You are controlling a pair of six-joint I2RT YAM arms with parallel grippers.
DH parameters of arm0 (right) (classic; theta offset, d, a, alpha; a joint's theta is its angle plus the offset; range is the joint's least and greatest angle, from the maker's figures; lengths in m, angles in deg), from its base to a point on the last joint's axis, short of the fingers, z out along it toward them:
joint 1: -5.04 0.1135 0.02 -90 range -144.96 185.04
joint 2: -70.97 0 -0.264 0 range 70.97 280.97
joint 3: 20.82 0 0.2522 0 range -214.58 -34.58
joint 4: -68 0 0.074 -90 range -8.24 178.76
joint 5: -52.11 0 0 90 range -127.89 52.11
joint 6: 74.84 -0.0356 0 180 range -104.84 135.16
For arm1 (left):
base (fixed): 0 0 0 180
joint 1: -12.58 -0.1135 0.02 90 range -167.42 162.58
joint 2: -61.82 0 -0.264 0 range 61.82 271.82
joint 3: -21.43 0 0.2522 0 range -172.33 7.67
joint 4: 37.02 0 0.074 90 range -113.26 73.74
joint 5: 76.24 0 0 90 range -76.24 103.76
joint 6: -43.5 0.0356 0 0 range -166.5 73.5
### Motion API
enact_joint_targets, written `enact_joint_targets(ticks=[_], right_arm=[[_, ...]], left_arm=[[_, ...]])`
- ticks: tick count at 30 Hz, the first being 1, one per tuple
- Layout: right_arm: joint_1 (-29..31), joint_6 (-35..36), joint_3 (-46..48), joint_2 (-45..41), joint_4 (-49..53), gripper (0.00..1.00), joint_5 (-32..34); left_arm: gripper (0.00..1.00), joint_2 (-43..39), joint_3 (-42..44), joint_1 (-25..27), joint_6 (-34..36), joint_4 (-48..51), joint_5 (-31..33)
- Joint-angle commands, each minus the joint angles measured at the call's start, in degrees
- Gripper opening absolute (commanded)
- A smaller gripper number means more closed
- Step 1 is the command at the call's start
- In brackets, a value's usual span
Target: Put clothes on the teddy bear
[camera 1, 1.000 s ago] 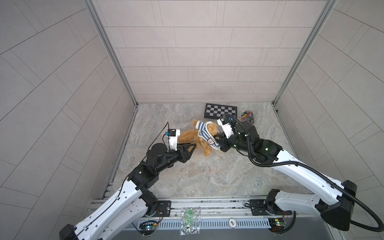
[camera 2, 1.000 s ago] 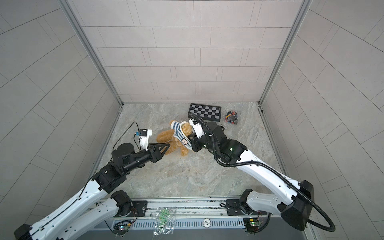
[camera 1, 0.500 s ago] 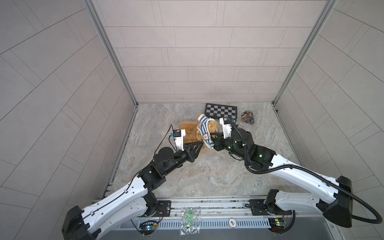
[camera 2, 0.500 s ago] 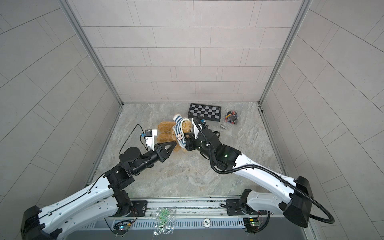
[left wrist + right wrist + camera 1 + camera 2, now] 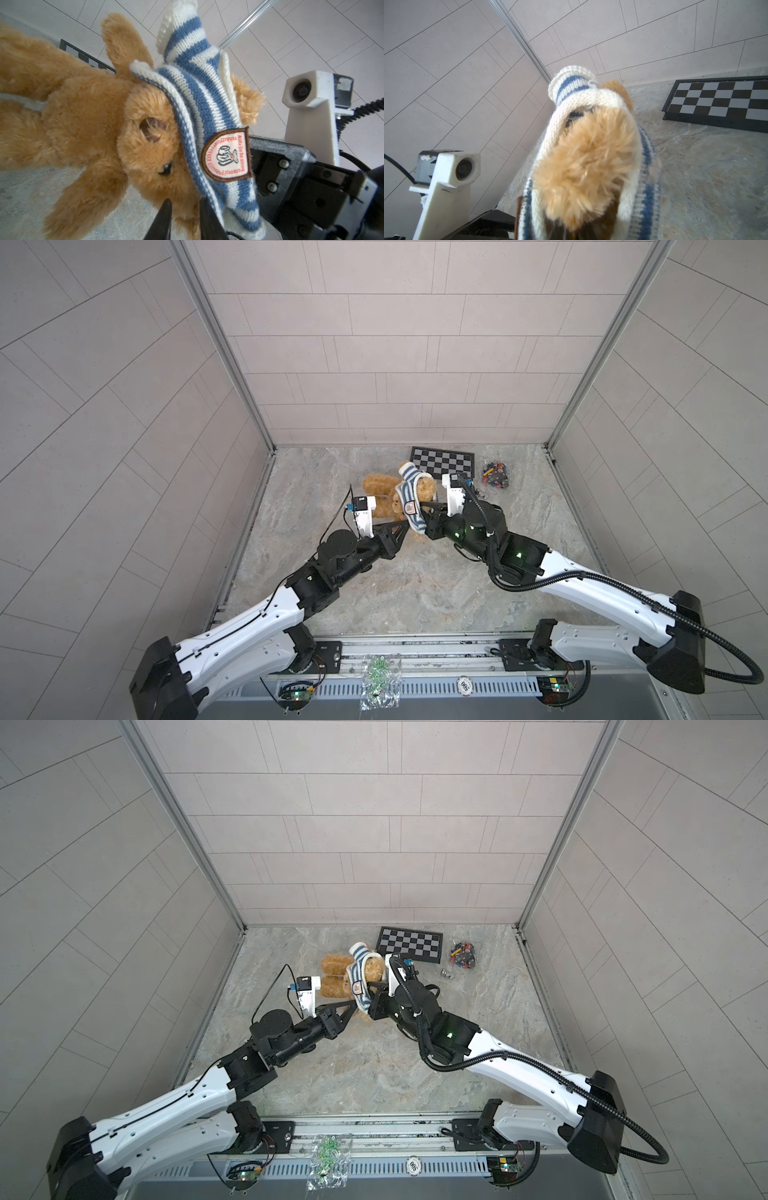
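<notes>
Marbled table (image 5: 415,585): right hand (image 5: 422,512) clamps the striped sweater (image 5: 409,491) over the teddy bear (image 5: 380,497); left hand (image 5: 408,524) nearly closed at the hem, grip unclear.

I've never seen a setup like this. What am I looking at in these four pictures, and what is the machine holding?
This is a robot with two arms fixed at the table's front edge. Each arm ends in a two-fingered gripper. Two pictures come from a camera overhead, and the two close-ups come from a camera on each wrist. On the marbled table are a golden-brown teddy bear, a chessboard and a small pile of coloured pieces. A blue-and-white striped sweater sits over the bear's head, not yet on its body. The right gripper is shut on the sweater. The left gripper has its tips at the sweater's lower edge, and whether it grips anything is unclear.
</notes>
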State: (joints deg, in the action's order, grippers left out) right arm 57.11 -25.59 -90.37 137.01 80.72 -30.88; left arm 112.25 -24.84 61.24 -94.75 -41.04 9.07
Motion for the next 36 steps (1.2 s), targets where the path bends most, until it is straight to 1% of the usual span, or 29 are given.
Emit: enact_joint_targets(ticks=[1, 4, 9, 12, 19, 25, 26, 29, 31, 33, 34, 36], right_arm=[[0.4, -0.8, 0.0, -0.6, -3.5, 0.00, 2.0], [0.4, -0.7, 0.5, -0.9, -3.4, 0.00, 2.7], [0.7, -0.6, 0.9, -0.7, -4.6, 0.00, 2.9], [0.8, -0.6, 1.1, -0.7, -5.0, 0.00, 2.8], [0.9, -0.6, 1.7, -1.1, -5.4, 0.00, 2.9], [1.1, -1.0, 2.0, -0.9, -6.6, 0.00, 2.9], [1.1, -1.1, 2.3, -0.9, -6.8, 0.00, 3.0], [1.2, -1.3, 2.5, -1.1, -6.7, 0.00, 3.8], [1.3, -0.9, 2.4, -1.3, -6.3, 0.00, 4.7], [1.6, -0.1, 2.4, -1.2, -5.7, 0.00, 5.7], [1.7, 0.0, 2.4, -1.2, -5.6, 0.00, 6.2], [1.8, -0.1, 2.9, -1.0, -6.8, 0.00, 6.4]], left_arm=[[0.27, -0.7, -1.4, 0.9, -0.3, -1.4, 0.2], [0.29, -1.7, -1.2, 0.9, -0.7, -1.2, 0.3], [0.31, -1.0, -2.7, 1.0, -0.5, -0.1, -0.8], [0.30, 0.1, -3.6, 1.4, -0.6, 0.0, -0.7], [0.23, 1.7, -3.7, 1.8, -2.4, -0.8, 0.0], [0.21, 1.7, -3.6, 1.9, -2.8, 0.4, 1.0], [0.20, 1.8, -3.6, 1.9, -2.9, 0.3, 1.0], [0.11, 1.8, -3.8, 2.1, -2.8, 0.3, 1.0], [0.08, 2.1, -4.6, 2.7, -1.9, 2.0, 0.4], [0.07, 2.8, -6.5, 3.7, 0.2, 7.0, -0.7], [0.05, 3.2, -7.4, 4.5, 1.3, 10.3, -0.7], [0.01, 3.4, -7.5, 6.0, 2.0, 13.8, -0.2]])
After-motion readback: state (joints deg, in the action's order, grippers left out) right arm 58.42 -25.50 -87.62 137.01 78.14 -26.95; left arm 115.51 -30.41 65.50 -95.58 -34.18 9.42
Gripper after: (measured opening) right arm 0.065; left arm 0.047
